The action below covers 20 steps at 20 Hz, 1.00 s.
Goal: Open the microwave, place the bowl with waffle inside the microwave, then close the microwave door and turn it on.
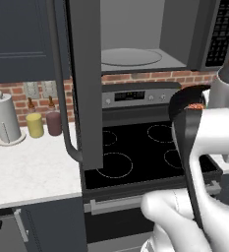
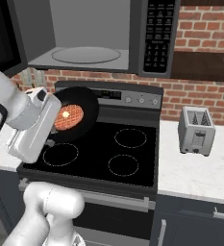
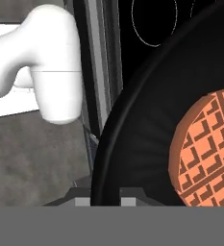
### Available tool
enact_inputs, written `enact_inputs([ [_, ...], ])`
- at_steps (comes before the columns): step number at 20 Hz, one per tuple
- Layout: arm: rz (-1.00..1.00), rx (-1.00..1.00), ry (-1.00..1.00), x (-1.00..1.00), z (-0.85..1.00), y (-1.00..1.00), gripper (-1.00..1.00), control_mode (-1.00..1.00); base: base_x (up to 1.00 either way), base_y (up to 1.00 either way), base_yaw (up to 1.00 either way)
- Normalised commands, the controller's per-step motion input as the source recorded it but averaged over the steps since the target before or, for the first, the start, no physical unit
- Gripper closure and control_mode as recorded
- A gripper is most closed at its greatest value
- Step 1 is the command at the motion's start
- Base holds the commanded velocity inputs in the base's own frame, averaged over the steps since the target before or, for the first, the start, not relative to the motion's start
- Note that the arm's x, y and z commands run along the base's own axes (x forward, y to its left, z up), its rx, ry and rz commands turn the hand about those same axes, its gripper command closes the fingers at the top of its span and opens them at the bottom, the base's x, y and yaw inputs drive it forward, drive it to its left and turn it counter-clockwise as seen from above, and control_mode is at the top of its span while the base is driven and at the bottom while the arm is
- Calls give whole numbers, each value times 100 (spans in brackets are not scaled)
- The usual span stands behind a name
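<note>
The microwave [image 1: 135, 54] hangs above the stove with its light grey inside and round turntable [image 2: 86, 54] exposed. Its keypad strip [image 2: 156, 33] runs down the right side. The microwave door [image 1: 84, 83] is swung wide open to the left, with its long bar handle [image 1: 62, 98] facing out. The black bowl with waffle [image 2: 77, 115] hangs tilted over the rear left burner, below the microwave opening. The reddish-brown waffle [image 3: 209, 149] lies inside it. My gripper [image 3: 105, 201] is shut on the bowl's rim [image 3: 104, 158].
The black stovetop [image 2: 128, 144] lies under the bowl. A silver toaster [image 2: 196, 129] stands on the counter to its right. Left of the stove are a paper towel holder [image 1: 5, 118], a yellow canister [image 1: 35, 124] and a maroon one [image 1: 53, 123].
</note>
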Motion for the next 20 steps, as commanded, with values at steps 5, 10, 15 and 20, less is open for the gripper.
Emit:
enact_inputs([
  [5,20,20,0,22,100,16,100,-100,0,0,0],
  [10,14,22,2,72,87,13,100,-100,0,0,0],
  [15,1,-1,0,100,6,69,100,-100,0,0,0],
  [20,-3,-6,0,100,0,67,100,-100,0,0,0],
])
